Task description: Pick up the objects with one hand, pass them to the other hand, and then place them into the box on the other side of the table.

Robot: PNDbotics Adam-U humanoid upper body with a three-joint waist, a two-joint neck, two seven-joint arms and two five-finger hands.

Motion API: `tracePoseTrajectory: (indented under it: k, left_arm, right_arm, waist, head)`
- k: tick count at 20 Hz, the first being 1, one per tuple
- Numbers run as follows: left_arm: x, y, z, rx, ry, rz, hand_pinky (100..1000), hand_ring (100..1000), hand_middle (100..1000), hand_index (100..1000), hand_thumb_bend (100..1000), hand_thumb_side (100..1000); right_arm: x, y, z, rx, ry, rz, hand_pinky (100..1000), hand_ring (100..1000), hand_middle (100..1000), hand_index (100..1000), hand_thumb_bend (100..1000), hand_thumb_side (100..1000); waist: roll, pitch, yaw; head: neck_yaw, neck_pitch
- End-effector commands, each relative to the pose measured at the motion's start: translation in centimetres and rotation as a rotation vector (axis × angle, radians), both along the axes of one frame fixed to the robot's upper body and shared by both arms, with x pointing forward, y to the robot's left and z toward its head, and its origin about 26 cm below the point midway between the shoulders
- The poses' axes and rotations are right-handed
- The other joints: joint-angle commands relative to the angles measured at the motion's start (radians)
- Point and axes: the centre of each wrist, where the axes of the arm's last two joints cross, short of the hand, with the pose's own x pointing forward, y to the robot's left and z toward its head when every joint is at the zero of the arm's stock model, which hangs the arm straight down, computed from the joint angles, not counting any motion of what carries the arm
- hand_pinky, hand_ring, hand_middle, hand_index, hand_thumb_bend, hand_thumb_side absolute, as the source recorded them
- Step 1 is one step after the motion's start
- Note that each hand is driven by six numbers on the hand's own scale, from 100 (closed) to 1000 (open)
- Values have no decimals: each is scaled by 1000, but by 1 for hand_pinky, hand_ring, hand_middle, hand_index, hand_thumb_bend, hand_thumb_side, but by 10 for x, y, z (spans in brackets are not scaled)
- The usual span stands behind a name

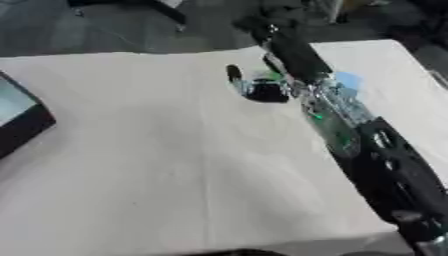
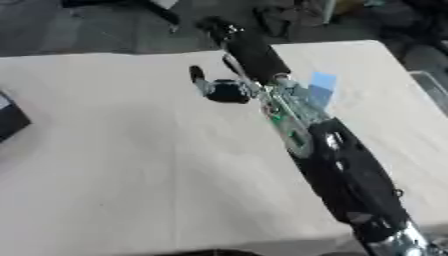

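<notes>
The right arm (image 2: 350, 185) runs from the lower right of the frame toward upper centre: a bulky black shell, then an exposed silver section with green parts, then the hand itself. The right hand (image 2: 223, 90) is black.

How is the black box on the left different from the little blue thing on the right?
The black box with a pale inside is bigger, dark, and sits at the table's left edge, partly cut off. The small light-blue thing is pale and lies toward the right. Both rest on the beige table.
</notes>
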Motion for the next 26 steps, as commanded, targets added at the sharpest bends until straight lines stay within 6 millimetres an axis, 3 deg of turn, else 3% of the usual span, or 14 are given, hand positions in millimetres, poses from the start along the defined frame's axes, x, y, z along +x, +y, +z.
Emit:
tracePoseTrajectory:
  k: [1, 6, 12, 18, 26]
  left_arm:
    - [-14, -21, 9, -34, -26, -173, 735, 844, 752, 822, 637, 571]
    - [-24, -36, -8, -45, 55, -292, 734, 850, 748, 816, 613, 600]
    - [-28, -44, -21, -54, 108, -353, 735, 853, 743, 815, 598, 619]
    - [-29, -44, -29, -56, 142, -368, 735, 857, 741, 816, 587, 633]
    - [-28, -43, -37, -76, 170, -371, 735, 861, 739, 816, 582, 644]
  right_arm:
    - [20, -57, 5, 27, 94, -183, 835, 873, 930, 970, 182, 646]
    - [34, -121, -12, 40, 259, -412, 860, 908, 959, 982, 214, 696]
    - [38, -168, -18, 35, 419, -511, 891, 933, 971, 991, 239, 697]
    - [34, -191, -28, 16, 594, -505, 910, 946, 971, 994, 279, 667]
    - [34, -189, -35, -15, 690, -451, 906, 927, 918, 961, 296, 501]
  waist:
    - [1, -16, 1]
    - [0, -13, 0]
    - [4, -7, 3]
    - [6, 0, 6]
    - [11, 7, 13]
  head:
    - [-87, -3]
    - [-168, -3]
    - [-205, -3]
    - [-212, -3]
    - [-221, -3]
